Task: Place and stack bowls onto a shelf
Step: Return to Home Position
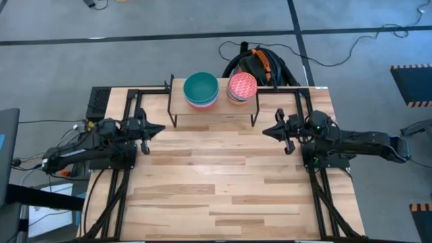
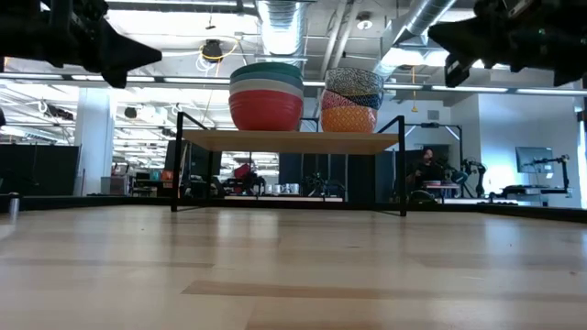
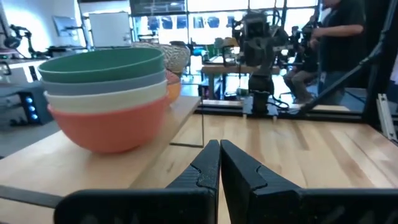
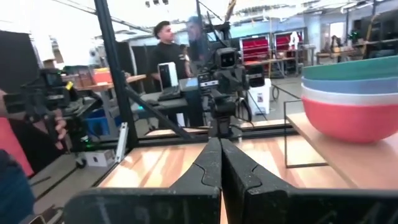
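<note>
Light-wood shelf [image 1: 177, 96] at 12 o'clock carries the green-topped stack [image 1: 201, 90] and pink-speckled stack [image 1: 242, 88]. Left gripper [image 1: 159, 128] at 9 o'clock, right gripper [image 1: 265, 131] at 3, both pressed together, empty. Risk: an arm clipping the shelf could topple the tall stacks.

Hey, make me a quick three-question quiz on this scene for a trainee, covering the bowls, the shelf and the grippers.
1. True or false: the green bowl tops the pile that has the red bowl at the bottom.
2. Where is the pink speckled bowl? A: on the tabletop. B: on top of the other pile on the shelf. C: in a gripper.
3. Fill in: the left gripper and the right gripper are both ___ (open or shut).
Key: 1 true; 2 B; 3 shut.
</note>
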Action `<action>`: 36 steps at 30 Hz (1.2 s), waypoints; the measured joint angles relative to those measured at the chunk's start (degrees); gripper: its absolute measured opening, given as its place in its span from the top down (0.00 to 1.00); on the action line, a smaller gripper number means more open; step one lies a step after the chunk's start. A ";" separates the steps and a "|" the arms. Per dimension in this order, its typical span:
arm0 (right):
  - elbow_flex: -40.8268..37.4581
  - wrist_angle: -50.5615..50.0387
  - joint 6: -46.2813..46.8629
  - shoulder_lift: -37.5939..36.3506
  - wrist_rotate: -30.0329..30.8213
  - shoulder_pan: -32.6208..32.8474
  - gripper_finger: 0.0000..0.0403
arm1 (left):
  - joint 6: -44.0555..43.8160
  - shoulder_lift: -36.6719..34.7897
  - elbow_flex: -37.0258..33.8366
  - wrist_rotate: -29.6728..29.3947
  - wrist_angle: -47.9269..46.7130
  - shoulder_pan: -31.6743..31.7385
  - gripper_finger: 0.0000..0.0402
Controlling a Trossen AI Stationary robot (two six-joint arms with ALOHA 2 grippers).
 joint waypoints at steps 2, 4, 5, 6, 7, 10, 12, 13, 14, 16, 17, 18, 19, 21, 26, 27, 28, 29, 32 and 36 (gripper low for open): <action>-1.47 1.77 0.43 -0.13 -0.45 -0.26 0.96 | -0.24 0.02 -0.69 0.52 1.17 -0.02 1.00; -2.98 2.70 2.18 -0.60 -0.42 -0.29 0.96 | -0.48 -0.31 -0.79 2.05 1.11 -0.02 1.00; -3.35 2.15 3.16 -0.95 -0.44 -0.29 0.96 | -0.50 -0.69 -0.79 2.83 0.94 -0.02 1.00; -3.37 1.25 3.89 -1.39 -0.45 -0.29 0.96 | -0.47 -1.04 -0.81 3.40 0.77 -0.02 1.00; -3.37 0.46 4.39 -2.13 -0.46 -0.29 0.96 | -0.28 -1.55 -0.81 3.67 0.55 -0.02 1.00; -3.37 -2.55 4.50 -6.15 -0.52 -0.27 0.96 | 0.20 -4.17 -0.81 3.11 -0.65 -0.04 1.00; -3.35 -6.21 4.67 -9.44 -0.53 -0.27 0.96 | -0.02 -5.52 -0.78 2.38 -2.05 -0.04 1.00; -3.35 -8.62 4.92 -11.24 -0.52 -0.20 0.96 | -0.64 -5.40 -0.76 2.33 -2.29 -0.04 1.00; -3.35 -11.31 5.58 -13.13 -0.52 -0.16 0.96 | -1.82 -5.34 -0.83 2.58 -2.66 -0.11 1.00; -3.35 -15.68 7.23 -16.37 -0.50 -0.09 0.96 | -3.75 -5.00 -1.05 3.76 -1.79 -0.45 1.00; -3.35 -17.34 7.75 -17.87 -0.50 0.12 0.96 | -4.62 -4.94 -1.43 4.24 -1.46 -0.81 1.00; -3.35 -18.39 7.78 -19.13 -0.49 0.52 0.96 | -5.13 -4.98 -2.11 4.39 -1.50 -1.28 1.00; -3.35 -19.12 7.36 -20.32 -0.37 1.07 0.96 | -5.46 -5.28 -2.89 4.23 -2.02 -1.83 1.00; -3.32 -20.45 6.24 -22.02 1.09 2.28 0.96 | -5.66 -5.29 -4.61 2.68 0.02 -3.02 1.00; -3.30 -26.03 5.42 -24.29 4.70 5.55 0.96 | -5.63 -5.33 -9.94 -1.09 9.35 -5.20 1.00; -3.30 -26.51 4.75 -24.38 5.40 6.16 0.96 | -5.44 -5.33 -10.45 -1.36 9.93 -5.41 1.00; -3.30 -26.53 3.79 -24.48 5.90 6.78 0.96 | -5.38 -5.33 -10.47 -1.44 10.17 -5.46 1.00; -3.32 -26.22 2.70 -24.50 6.47 7.27 0.96 | -5.08 -5.35 -10.49 -1.50 10.33 -5.46 1.00; -5.55 -22.01 1.43 -24.53 7.65 8.45 0.96 | -3.96 -5.33 -10.51 -1.51 9.52 -5.46 1.00; -11.23 -15.05 3.51 -24.49 7.62 9.24 0.95 | -2.75 -5.35 -10.51 -1.71 8.09 -5.46 1.00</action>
